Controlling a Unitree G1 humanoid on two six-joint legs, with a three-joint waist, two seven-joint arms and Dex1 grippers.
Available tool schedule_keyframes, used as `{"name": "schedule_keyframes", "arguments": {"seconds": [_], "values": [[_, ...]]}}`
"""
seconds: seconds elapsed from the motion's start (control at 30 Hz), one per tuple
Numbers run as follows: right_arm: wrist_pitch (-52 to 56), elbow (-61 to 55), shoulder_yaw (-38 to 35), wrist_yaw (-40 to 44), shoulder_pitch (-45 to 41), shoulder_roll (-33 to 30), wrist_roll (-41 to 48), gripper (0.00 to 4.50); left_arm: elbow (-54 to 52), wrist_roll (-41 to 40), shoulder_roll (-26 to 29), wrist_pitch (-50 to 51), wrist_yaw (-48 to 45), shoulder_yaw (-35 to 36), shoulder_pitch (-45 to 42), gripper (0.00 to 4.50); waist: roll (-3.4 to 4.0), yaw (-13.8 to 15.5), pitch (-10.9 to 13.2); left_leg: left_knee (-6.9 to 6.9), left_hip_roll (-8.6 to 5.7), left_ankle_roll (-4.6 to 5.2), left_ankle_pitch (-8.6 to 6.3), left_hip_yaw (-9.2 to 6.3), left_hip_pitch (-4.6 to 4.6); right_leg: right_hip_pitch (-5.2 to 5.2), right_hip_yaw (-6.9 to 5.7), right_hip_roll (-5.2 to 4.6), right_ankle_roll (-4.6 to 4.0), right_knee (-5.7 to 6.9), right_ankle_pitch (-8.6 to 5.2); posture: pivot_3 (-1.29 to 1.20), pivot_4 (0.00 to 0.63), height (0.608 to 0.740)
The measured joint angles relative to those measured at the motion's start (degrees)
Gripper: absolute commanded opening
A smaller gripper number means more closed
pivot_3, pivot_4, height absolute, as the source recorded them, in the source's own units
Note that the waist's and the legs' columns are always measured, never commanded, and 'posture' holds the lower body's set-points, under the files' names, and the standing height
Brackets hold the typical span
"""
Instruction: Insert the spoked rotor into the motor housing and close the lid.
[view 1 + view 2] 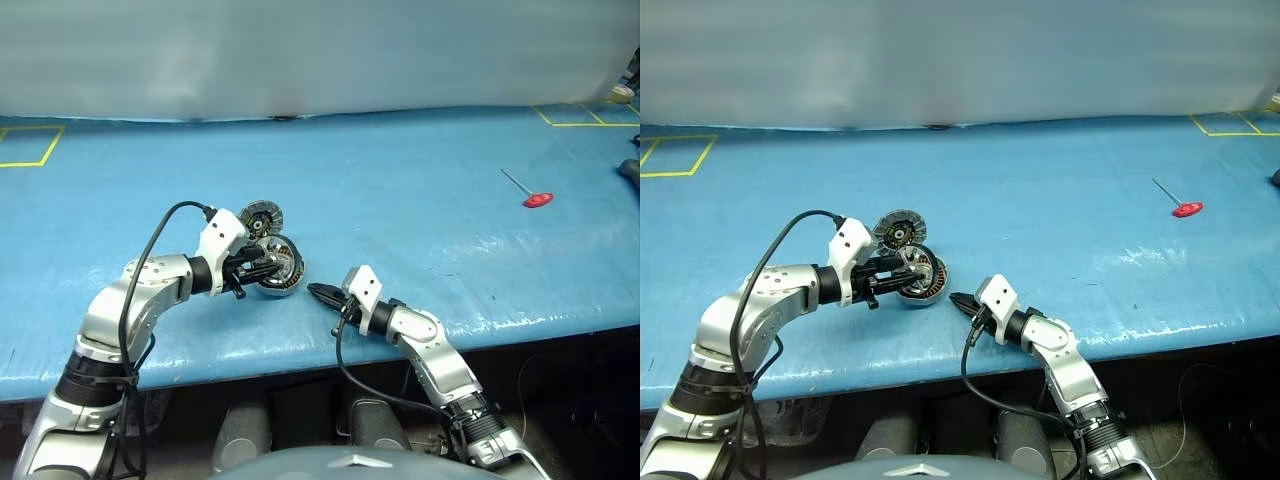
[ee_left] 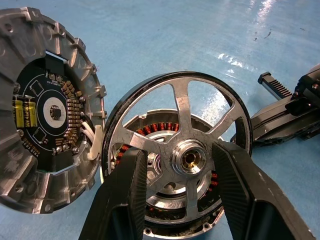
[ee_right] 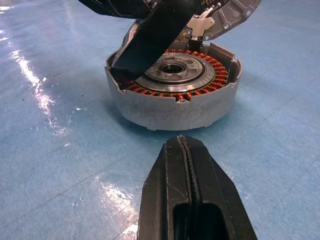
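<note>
**Room around the motor housing**

The motor housing [image 3: 172, 97] sits on the blue table [image 1: 420, 200]. Its open mouth is covered by the spoked rotor [image 2: 176, 155], tilted over it and clamped in the left gripper [image 2: 176, 200], so the way in from above and from the robot's left is blocked. The lid [image 1: 262, 215] stands raised at the housing's far edge, barring the far side. The right gripper [image 3: 189, 170], fingers pressed together, lies near the housing on the robot's right with bare table between them. A red-handled tool [image 1: 530, 192] lies well apart to the right.
</note>
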Motion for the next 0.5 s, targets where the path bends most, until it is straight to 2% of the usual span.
{"name": "schedule_keyframes", "arguments": {"seconds": [0.5], "values": [[1.19, -0.01, 1.26, -0.78, 0.57, 0.54, -0.86, 0.00, -0.04, -1.68, 0.51, 0.82, 0.82, 1.39, -2.19, 1.85, 0.00, 0.00, 0.01, -0.01, -0.01, 0.00, 0.00, 0.00, -0.01, -0.01, 0.01, 0.00, 0.00, -0.02, 0.00, 0.00, 0.150, 0.740]]}}
